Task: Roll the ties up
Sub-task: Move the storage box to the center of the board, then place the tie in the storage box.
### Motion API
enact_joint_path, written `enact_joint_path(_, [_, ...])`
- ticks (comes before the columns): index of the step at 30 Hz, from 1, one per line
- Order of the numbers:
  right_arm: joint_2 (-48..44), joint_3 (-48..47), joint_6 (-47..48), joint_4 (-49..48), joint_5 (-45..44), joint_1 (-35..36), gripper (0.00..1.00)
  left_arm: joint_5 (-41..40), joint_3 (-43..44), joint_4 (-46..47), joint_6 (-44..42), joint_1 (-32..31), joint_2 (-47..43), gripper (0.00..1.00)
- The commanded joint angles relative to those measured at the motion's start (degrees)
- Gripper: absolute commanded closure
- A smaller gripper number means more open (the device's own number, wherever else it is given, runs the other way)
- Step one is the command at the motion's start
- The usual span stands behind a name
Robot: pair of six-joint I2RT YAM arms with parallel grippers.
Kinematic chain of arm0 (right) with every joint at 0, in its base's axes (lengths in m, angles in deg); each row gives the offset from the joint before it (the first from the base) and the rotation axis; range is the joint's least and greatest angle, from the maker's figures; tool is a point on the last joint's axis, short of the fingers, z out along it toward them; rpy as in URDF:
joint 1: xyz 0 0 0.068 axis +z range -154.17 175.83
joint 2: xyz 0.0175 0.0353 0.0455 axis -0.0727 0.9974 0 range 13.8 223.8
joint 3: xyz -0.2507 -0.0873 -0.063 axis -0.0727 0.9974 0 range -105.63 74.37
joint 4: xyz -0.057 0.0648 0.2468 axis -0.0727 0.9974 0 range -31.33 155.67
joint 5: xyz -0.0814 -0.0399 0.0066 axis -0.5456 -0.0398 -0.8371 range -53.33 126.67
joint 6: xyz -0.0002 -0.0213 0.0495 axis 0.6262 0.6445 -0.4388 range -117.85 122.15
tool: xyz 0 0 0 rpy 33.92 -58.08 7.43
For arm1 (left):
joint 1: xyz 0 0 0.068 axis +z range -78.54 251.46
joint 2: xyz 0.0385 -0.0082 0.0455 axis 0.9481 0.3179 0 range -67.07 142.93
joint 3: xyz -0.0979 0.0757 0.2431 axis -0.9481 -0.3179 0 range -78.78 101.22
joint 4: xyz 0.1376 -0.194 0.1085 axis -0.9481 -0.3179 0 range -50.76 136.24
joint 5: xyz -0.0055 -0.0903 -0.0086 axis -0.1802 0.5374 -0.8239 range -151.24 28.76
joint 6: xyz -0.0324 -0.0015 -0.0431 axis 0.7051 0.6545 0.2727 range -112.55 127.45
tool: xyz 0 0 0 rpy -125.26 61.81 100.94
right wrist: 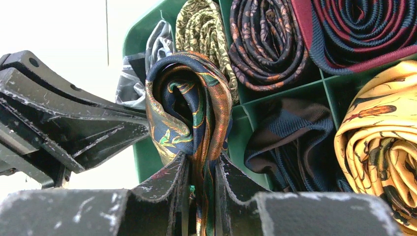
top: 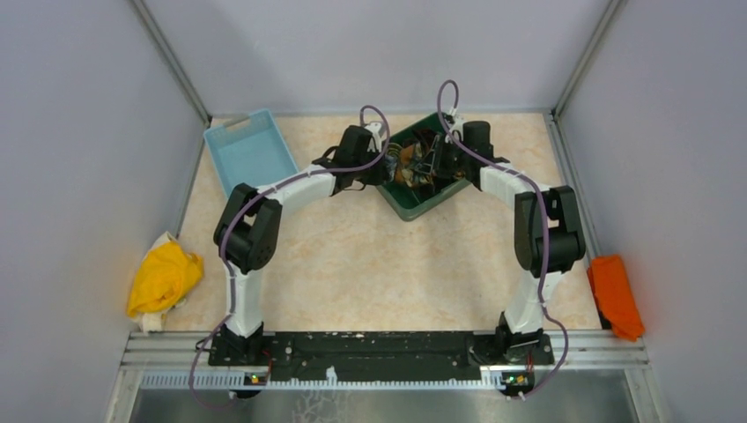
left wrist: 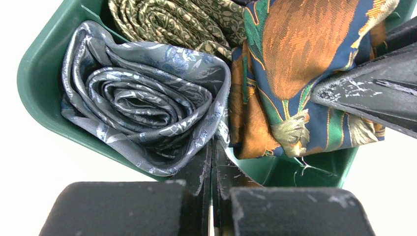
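Note:
A green compartment tray (top: 421, 204) at the back holds several rolled ties. My right gripper (right wrist: 199, 167) is shut on a rolled dark tie with gold-orange and teal pattern (right wrist: 189, 103), holding it at the tray's near-left compartment; it also shows in the left wrist view (left wrist: 295, 73). My left gripper (left wrist: 214, 147) is shut, its tips touching the edge of a rolled grey tie (left wrist: 142, 98) in the corner compartment. Olive (right wrist: 204, 24), brown patterned (right wrist: 265, 44), maroon-striped (right wrist: 354, 29), yellow (right wrist: 378, 142) and dark navy (right wrist: 295, 137) rolls fill other compartments.
A light blue tray (top: 249, 150) stands at the back left. A yellow cloth (top: 163, 278) lies at the left edge and an orange cloth (top: 615, 295) at the right edge. Both grippers (top: 388, 163) (top: 438, 159) crowd over the green tray.

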Motion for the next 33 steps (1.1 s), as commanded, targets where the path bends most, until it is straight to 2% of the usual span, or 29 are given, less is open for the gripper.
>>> enact_joint_path(1, [0.54, 0.41, -0.92, -4.35, 1.56, -0.48, 1.0, 4.47, -2.84, -2.4, 1.22, -0.75, -0.91, 1.0])
enact_joint_path(9, [-1.45, 1.07, -1.79, -4.23, 8.12, -0.04, 1.0, 0.8, 1.71, -4.08, -1.35, -0.42, 1.21, 1.0])
enact_joint_path(20, [-3.07, 4.19, -1.9, -1.24, 7.75, 6.44, 1.0, 1.55, 0.93, -2.97, -0.41, 0.95, 2.7, 1.0])
enact_joint_path(28, [-2.78, 0.78, 3.9, 11.77, -4.24, 10.2, 1.0, 2.44, -0.43, -2.47, 0.06, 1.19, 1.15, 1.0])
enact_joint_path(33, [-1.59, -0.95, 6.67, 18.19, -11.26, 13.77, 1.0, -2.43, 0.01, -5.87, -0.04, 1.27, -2.23, 1.0])
